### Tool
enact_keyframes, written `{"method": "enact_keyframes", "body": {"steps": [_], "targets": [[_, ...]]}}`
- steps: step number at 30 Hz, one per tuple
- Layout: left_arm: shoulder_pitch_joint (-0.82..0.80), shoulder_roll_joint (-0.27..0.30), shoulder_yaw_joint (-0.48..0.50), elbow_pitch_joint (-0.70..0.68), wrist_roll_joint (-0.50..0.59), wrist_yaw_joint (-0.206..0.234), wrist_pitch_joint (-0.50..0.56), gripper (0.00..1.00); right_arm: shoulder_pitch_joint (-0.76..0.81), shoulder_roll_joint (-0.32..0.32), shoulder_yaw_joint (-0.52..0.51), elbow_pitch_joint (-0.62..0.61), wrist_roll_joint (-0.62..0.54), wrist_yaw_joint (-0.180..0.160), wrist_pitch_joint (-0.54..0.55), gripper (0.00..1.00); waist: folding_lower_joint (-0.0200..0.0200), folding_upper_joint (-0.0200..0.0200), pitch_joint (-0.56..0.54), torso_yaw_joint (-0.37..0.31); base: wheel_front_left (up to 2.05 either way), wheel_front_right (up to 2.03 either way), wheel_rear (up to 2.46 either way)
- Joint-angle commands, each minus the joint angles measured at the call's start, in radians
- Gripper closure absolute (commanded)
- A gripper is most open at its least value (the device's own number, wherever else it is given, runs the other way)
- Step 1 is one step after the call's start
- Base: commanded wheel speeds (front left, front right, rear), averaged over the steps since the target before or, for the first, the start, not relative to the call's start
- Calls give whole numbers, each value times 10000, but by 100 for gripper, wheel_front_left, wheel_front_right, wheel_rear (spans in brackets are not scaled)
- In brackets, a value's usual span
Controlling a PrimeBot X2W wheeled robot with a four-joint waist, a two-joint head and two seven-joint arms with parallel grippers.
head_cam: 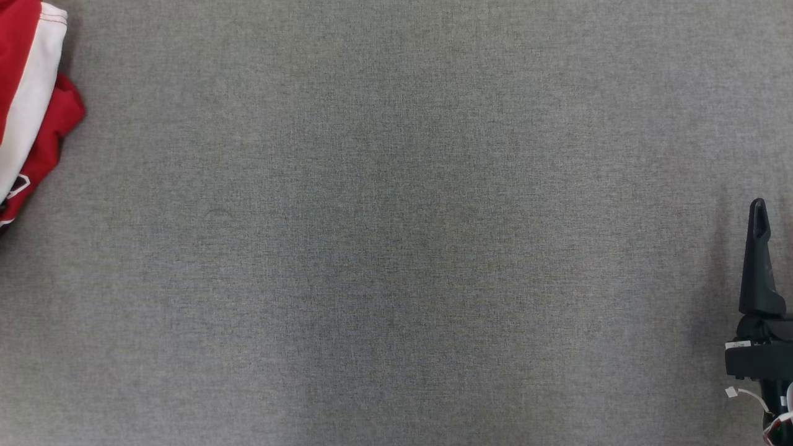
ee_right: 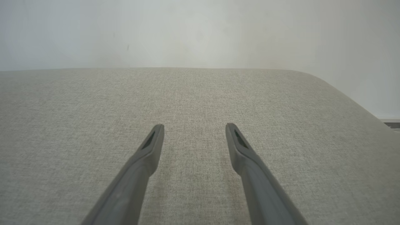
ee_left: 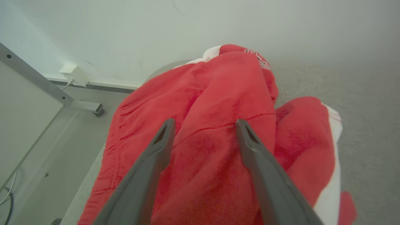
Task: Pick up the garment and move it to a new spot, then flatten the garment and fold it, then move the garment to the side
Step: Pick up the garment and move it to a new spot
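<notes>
A red-and-white garment [head_cam: 28, 93] lies bunched at the far left edge of the grey cloth-covered table [head_cam: 396, 248], part of it spilling past the border of the head view. The left gripper [ee_left: 204, 124] is poised directly over the red heap. Its two dark fingers are spread wide and nothing is caught between them; from the wrist view I cannot tell whether the tips touch the fabric. Across the table and well apart from the garment, the right gripper [ee_right: 193, 127] hangs over bare grey cloth, its claw equally wide and empty. One of its fingers [head_cam: 759, 260] juts up at the lower right of the head view. Behind the table stands a pale wall [ee_right: 200, 31].

The garment looks rumpled rather than squared off, with a white stripe twisting along one side. That suggests the opening step, the pick-up before the move to a new spot, though a heap at the table's side leaves some doubt.

The next move would call for the left fingers to sink into the mound and pinch a good fold of the thick red cloth. The lift should then carry the garment toward the open middle of the table. There both arms could reach it for flattening.
</notes>
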Motion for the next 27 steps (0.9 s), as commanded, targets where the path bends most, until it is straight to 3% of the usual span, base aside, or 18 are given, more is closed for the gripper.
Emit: {"method": "enact_keyframes", "body": {"steps": [1,7,8,9,10,20,27], "targets": [[-152,106,-84,203,-1,-26,247,0,49,-35,14,-47,-91,-21,35,0,-1,-3,-13,-3,0,0,0],[-287,193,-443,1112,-191,-121,844,0,81,39,125,-93,-101,-21,104,0,-1,-3,-141,-99,0,0,0],[-276,196,-489,1223,-259,-131,862,31,78,31,144,-80,-80,-21,94,0,-1,-3,-173,-124,0,0,0],[-269,236,-581,1277,-245,-144,809,78,81,31,159,-69,-65,-21,90,0,-1,-3,-204,-145,0,0,0],[-275,289,-641,1315,-231,-138,666,100,86,40,164,-60,-71,-21,87,0,-1,-3,-238,-158,0,0,0],[-963,802,-1046,1224,82,-138,-1852,100,96,269,406,358,-53,-21,-120,0,-1,-3,-1087,-60,0,0,0],[-1979,868,-1667,585,352,-139,-2655,100,123,636,697,1099,70,-21,-399,0,-1,-3,-2075,-104,0,0,0]]}}
